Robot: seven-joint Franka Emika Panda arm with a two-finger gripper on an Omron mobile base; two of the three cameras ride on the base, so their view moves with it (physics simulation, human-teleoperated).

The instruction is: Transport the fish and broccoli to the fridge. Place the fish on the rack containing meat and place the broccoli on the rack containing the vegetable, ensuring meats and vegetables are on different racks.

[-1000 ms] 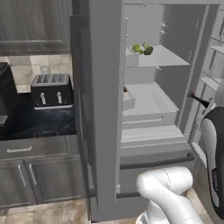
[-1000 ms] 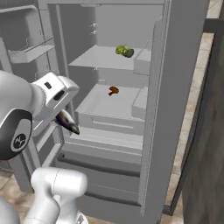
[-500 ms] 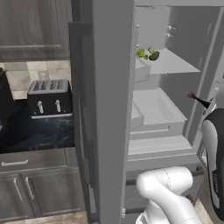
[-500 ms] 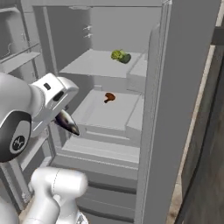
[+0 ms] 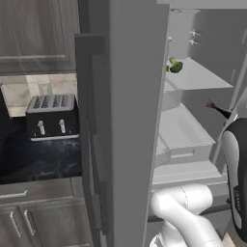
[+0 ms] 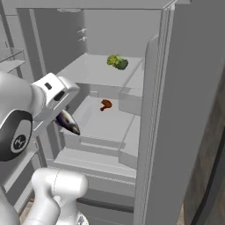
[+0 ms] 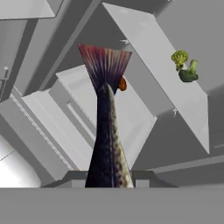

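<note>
Holding the fish (image 7: 106,144) by its body, my jaws are closed on it, tail fin pointing away toward the open fridge (image 6: 154,132). From the right base camera I see the gripper (image 6: 68,123) with the dark fish in front of the fridge's left side, level with the middle rack (image 6: 110,125). On that rack, toward the far end, lies a small brown piece of meat (image 6: 105,104). I see broccoli (image 6: 117,62) on the upper rack (image 6: 94,72), far right. From the left base camera, a toaster (image 5: 52,116) stands on the dark surface (image 5: 38,161) left of the fridge.
</note>
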